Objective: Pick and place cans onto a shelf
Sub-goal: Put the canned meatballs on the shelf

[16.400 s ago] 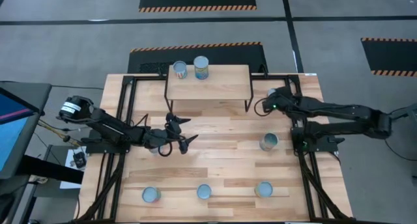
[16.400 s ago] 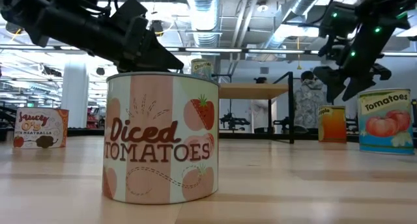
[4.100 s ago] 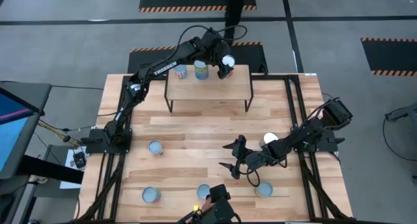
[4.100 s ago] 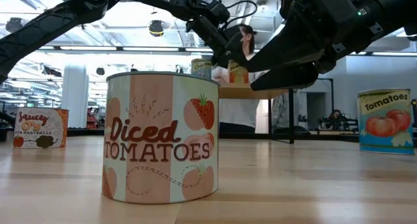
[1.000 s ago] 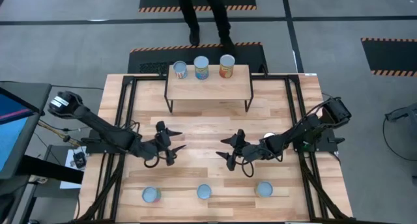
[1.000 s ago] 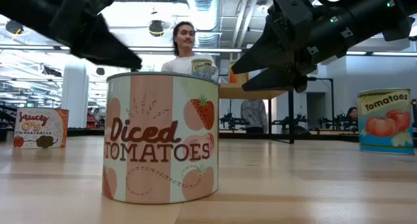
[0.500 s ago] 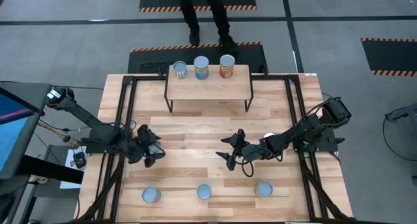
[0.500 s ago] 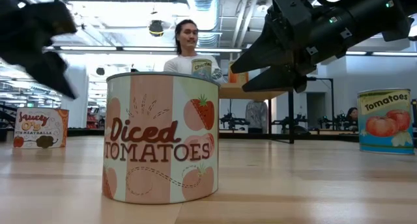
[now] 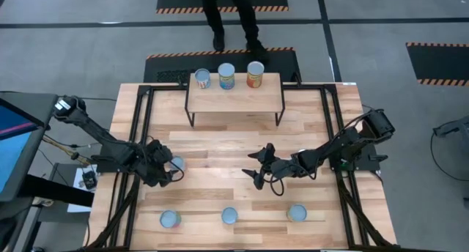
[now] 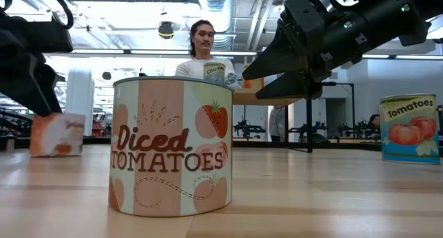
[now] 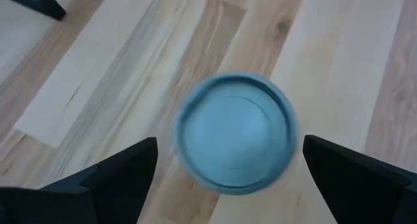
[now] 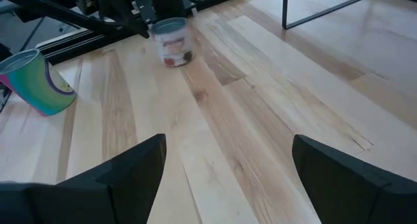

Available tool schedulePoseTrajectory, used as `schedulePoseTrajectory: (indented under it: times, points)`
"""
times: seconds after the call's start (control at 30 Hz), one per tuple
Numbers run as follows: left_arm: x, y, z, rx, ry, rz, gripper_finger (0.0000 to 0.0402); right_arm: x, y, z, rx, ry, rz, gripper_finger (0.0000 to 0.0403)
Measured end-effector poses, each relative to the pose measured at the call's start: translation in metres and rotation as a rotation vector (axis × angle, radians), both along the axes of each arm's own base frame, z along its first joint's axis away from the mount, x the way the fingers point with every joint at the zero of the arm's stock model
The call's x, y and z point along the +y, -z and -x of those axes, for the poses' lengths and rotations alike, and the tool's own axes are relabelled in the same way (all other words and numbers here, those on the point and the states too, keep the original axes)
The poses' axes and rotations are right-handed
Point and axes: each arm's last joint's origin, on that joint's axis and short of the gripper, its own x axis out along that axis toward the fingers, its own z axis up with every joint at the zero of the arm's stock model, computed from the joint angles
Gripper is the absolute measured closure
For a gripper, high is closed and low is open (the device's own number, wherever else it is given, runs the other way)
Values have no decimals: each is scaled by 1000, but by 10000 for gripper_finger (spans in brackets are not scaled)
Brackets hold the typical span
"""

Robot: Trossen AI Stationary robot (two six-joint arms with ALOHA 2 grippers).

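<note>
The shelf [image 9: 234,94] stands at the table's far side with three cans [image 9: 226,76] on its top. My left gripper [image 11: 228,185] is open and tipped downward over a can [image 11: 236,133] standing at the table's left [image 9: 176,163], one finger on each side of its round top. My right gripper [image 9: 256,170] hangs open above the table's middle with nothing between its fingers [image 12: 228,178]. Three more cans stand along the near edge [image 9: 169,220], [image 9: 229,216], [image 9: 297,213]. A tomato can [image 10: 408,127] stands at the right. My left gripper comes at the can's top rim [image 11: 195,120] slanting from above and from the table's left, with a finger [image 11: 124,178] on either side of it. The can stands upright on the table. Whether a finger touches the can, I cannot tell.
A person [image 9: 231,17] stands just beyond the table's far edge, behind the shelf. Black rails [image 9: 139,127] run along both table sides. Bare wood lies between the two grippers [image 9: 216,157] and in front of the shelf.
My left gripper has drawn back toward the table's left edge and tipped downward, ending over the left can. In the low view that can shows blurred and slightly shifted. My right arm has moved toward the table's middle.
</note>
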Motion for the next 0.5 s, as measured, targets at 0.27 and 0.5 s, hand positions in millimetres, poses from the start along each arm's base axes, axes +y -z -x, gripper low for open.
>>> schedulePoseTrajectory:
  times: [0.27, 0.5]
  points:
    - [2, -1, -1, -55, -62, -43, 28, 0, 0, 0, 0, 0, 0, 45]
    - [0, -3, -5, -138, -103, -37, 29, 0, 0, 0, -10, 15, -38, 45]
